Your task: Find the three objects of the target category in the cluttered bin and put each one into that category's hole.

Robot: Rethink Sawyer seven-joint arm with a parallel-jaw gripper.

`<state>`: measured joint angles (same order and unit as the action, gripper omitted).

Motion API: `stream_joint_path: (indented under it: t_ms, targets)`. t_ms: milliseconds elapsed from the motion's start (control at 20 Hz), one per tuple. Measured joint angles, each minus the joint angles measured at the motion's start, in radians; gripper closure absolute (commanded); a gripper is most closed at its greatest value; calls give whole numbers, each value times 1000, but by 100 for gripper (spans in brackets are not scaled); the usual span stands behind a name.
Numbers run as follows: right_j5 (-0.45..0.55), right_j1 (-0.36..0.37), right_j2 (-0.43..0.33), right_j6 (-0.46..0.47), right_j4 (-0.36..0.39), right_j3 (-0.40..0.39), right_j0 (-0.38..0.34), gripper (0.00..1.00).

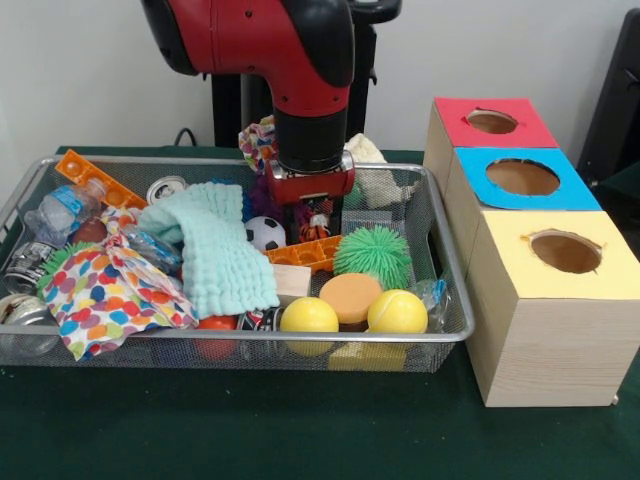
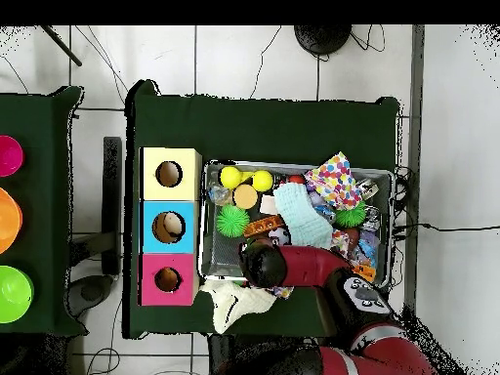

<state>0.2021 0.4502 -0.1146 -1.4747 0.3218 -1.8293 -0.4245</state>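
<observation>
- Three boxes (image 1: 545,255), topped red, blue and yellow, each with a round hole, stand in a row just beside the bin (image 1: 200,345) on the green desk (image 1: 300,430).
- We see the bin crowded: two yellow balls (image 1: 309,316) at its front rim, a green spiky ball (image 1: 372,254) behind them, and a mint cloth (image 1: 215,250) near the middle.
- We find the gripper (image 1: 312,215) lowered into the bin's rear middle, beside a small soccer ball (image 1: 265,233); its fingers are spread.
</observation>
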Motion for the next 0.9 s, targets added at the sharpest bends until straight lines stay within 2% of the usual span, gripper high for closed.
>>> stream_joint_path:
  t_ms: [350, 400, 900]
  targets:
    - [-1, -2, 0, 0, 0, 2, 0, 0]
    - [-2, -2, 0, 0, 0, 3, 0, 100]
    - [-1, -3, 0, 0, 0, 4, -1, 100]
